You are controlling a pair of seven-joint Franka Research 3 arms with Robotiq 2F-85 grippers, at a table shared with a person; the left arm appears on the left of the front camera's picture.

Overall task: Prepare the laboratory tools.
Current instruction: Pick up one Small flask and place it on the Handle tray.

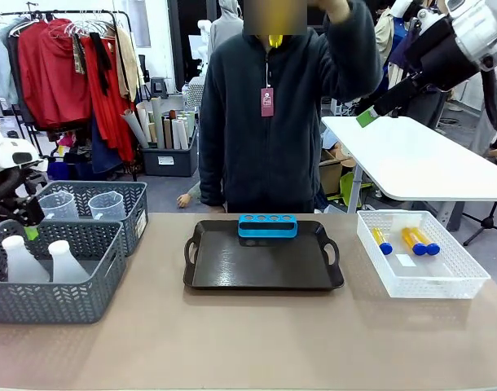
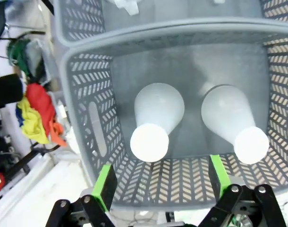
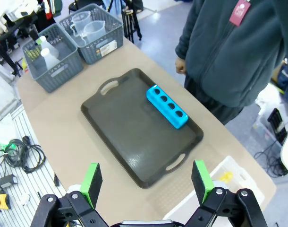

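— Two flasks (image 2: 156, 123), translucent white cones with round tops, stand side by side in the nearer grey basket (image 2: 82, 94). The left wrist view looks straight down on them; the front view gives them from the side.
— And the left tool (image 2: 162, 182)?
— Its green pads (image 2: 105, 182) stand wide apart above the basket's woven rim, gripping nothing.
— What does the front view add?
— Three yellow-amber tubes (image 1: 413, 241) with blue caps, lying in the white mesh bin (image 1: 436, 287) on the table (image 1: 248, 342), by its right edge. Two clear plastic beakers (image 1: 107, 204) sit in the farther basket (image 1: 94, 186), by the left edge.
— The right wrist view?
— It looks down from high up on the black tray (image 3: 130, 142), smooth with looped handles, midway along the far edge. It shows four round holes in the blue rack (image 3: 166, 107) lying on that tray. The right tool (image 3: 146, 182) has its pads apart too, empty, well above the table. A person (image 1: 265, 122) in a dark fleece stands at the far edge.
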